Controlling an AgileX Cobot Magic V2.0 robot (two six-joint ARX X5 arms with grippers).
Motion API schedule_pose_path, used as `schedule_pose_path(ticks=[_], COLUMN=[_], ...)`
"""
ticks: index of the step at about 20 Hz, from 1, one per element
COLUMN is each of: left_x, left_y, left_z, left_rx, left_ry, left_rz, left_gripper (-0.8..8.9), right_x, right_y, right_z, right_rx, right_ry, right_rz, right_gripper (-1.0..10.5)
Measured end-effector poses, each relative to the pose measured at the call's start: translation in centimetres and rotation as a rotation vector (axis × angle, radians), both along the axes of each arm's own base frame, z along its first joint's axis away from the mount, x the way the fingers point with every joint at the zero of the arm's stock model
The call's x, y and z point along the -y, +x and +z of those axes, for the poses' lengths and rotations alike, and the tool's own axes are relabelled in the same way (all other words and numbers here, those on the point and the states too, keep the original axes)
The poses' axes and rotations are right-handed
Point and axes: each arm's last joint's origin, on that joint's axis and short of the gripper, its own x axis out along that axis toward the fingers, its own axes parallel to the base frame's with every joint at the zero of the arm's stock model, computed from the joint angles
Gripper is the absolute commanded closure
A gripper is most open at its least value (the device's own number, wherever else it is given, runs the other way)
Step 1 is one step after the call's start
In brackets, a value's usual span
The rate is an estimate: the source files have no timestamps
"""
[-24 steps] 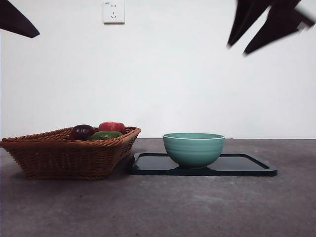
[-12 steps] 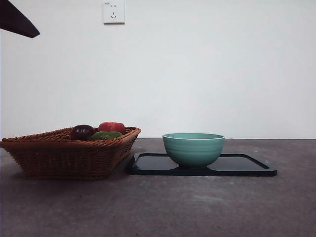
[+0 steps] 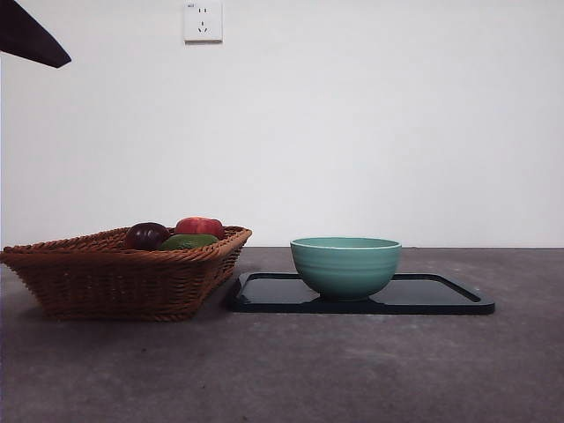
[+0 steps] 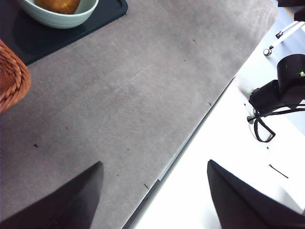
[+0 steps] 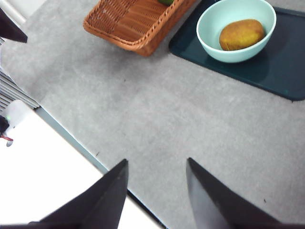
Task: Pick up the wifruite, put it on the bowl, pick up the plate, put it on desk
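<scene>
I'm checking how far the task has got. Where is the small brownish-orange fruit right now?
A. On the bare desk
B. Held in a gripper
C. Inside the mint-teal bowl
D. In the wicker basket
C: the right wrist view shows the wifruite lying inside the bowl, which stands on the dark tray; both grippers are open and hold nothing.

A mint-teal bowl [image 3: 345,265] stands on a dark tray [image 3: 441,298] on my grey surface [image 3: 282,370]. Beside the tray, a wicker basket [image 3: 115,278] holds a purple, a red and a green fruit. One black arm tip [image 3: 31,37] shows top left
</scene>
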Motion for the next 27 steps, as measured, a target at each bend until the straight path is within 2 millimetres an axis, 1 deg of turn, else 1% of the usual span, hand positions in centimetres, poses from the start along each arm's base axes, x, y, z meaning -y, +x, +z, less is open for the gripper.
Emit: schedule_pose_path(ticks=[12,16,18,21,24,27], left_x=[0.0,0.7,1.6,3.3,5.9,8.8], left_y=[0.0,1.0,2.2,4.8,8.6,12.7], left_z=[0.0,0.5,1.3,3.5,5.3,5.9], left_rx=[0.005,0.079,0.11,0.157,0.192,0.219], left_ry=[-0.003,-0.049,-0.042,-0.03,0.008,0.033], left_rz=[0.0,-0.006,0.009,0.022,-0.002,-0.033], left_gripper=[4.72,4.71,4.7,4.7,4.7,4.7], right_x=[0.0,0.0,0.0,0.0,0.0,0.0], right_y=[0.1,0.1,0.1,0.1,0.1,0.1], right_z=[0.1,0.1,0.1,0.1,0.1,0.1], right_rx=[0.01,0.01,0.01,0.01,0.01,0.01], right_ry=[0.009,0.009,0.009,0.009,0.009,0.009], right_rz=[-0.004,-0.004,-0.004,-0.004,-0.004,-0.004], right_gripper=[7.5,7.5,7.5,7.5,7.5,7.5])
